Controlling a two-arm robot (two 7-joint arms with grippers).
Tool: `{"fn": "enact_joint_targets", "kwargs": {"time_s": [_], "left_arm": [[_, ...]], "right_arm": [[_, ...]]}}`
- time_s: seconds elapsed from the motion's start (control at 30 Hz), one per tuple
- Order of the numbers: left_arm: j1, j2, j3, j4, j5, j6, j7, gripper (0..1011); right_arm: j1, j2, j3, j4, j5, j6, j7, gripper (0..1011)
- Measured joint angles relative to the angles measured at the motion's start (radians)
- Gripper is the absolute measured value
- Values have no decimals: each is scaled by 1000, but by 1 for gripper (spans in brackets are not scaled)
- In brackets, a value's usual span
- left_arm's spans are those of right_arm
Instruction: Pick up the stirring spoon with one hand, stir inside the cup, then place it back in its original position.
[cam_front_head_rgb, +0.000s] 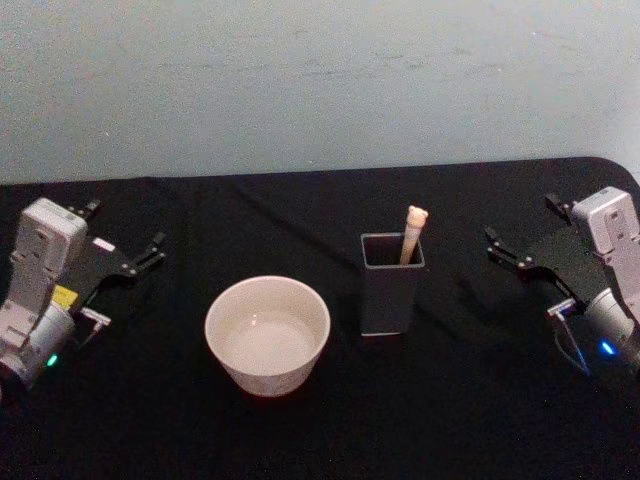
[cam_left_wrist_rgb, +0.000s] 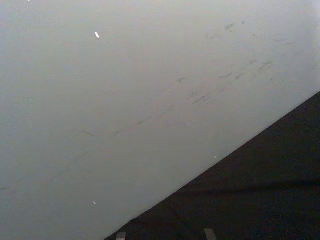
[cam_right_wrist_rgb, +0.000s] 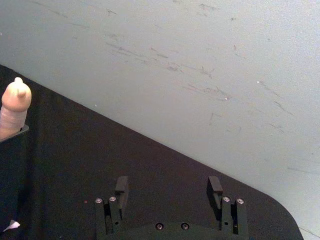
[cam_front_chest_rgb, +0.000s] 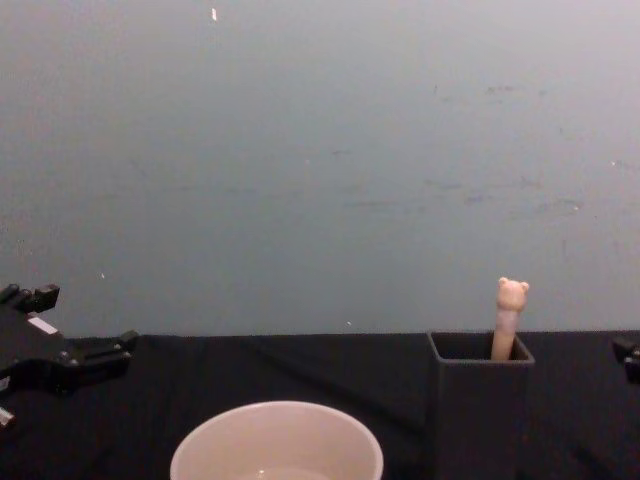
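Note:
The stirring spoon (cam_front_head_rgb: 413, 234) stands in the dark grey square holder (cam_front_head_rgb: 390, 290), its original position, with only the beige handle and bear head (cam_front_chest_rgb: 511, 312) above the rim. To the holder's left sits the cream-white cup (cam_front_head_rgb: 267, 335), also seen in the chest view (cam_front_chest_rgb: 277, 448). My left gripper (cam_front_head_rgb: 124, 233) rests open at the table's left side, well away from the cup. At the right side my right gripper (cam_front_head_rgb: 523, 226) is open too, its fingers (cam_right_wrist_rgb: 121, 184) spread and holding nothing. The right wrist view shows the bear head (cam_right_wrist_rgb: 15, 102) off to one side of it.
A black cloth (cam_front_head_rgb: 330, 440) covers the table up to a pale blue-grey wall (cam_front_head_rgb: 320, 80). The table's far right corner (cam_front_head_rgb: 615, 165) is rounded. Open cloth lies between each gripper and the two vessels.

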Motion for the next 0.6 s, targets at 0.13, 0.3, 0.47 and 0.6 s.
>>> {"fn": "enact_joint_targets", "kwargs": {"time_s": [0.13,0.3,0.47,0.6], "left_arm": [[0,0,0,0,0,0,0,1001],[0,0,0,0,0,0,0,1001],[0,0,0,0,0,0,0,1001],[0,0,0,0,0,0,0,1001]], "right_arm": [[0,0,0,0,0,0,0,1000],[0,1,0,0,0,0,0,1000],[0,1,0,0,0,0,0,1000],[0,1,0,0,0,0,0,1000]]}}
